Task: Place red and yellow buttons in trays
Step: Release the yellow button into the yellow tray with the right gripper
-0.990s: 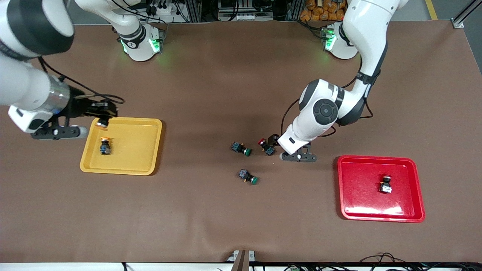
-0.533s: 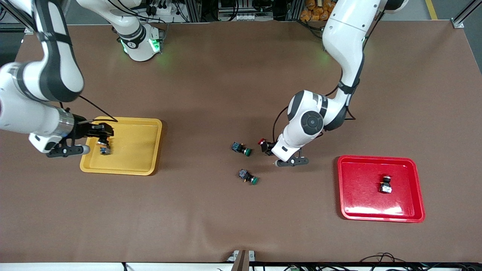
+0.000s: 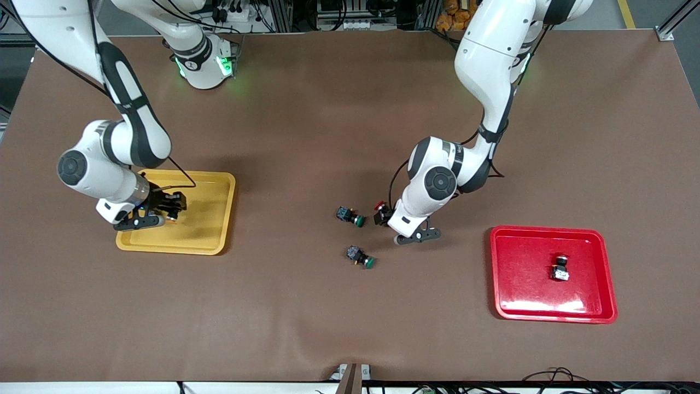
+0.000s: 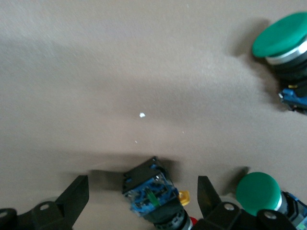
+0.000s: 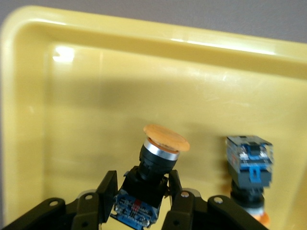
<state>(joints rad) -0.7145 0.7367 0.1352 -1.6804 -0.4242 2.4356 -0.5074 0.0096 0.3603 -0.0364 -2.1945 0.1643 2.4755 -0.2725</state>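
Note:
My right gripper [image 3: 167, 210] is low inside the yellow tray [image 3: 208, 241], shut on a yellow-capped button [image 5: 153, 184] that it holds sideways. A second yellow-capped button [image 5: 250, 165] lies in the tray [image 5: 29, 96] beside it; the right wrist hides it in the front view. My left gripper [image 3: 383, 215] is down at the table's middle, open, with its fingers [image 4: 76, 194] on either side of the red-capped button [image 4: 151, 194], whose red cap [image 3: 378, 206] peeks out. Another red button [image 3: 559, 268] lies in the red tray [image 3: 508, 295].
Two green-capped buttons lie on the brown table near the left gripper: one [image 3: 350, 215] beside it toward the right arm's end, one [image 3: 361, 257] nearer the front camera. Both show in the left wrist view [image 4: 280, 43] [image 4: 259, 191].
My right arm came down from above the tray's edge into the yellow tray with its yellow button. My left gripper sank and shifted slightly around the red button.

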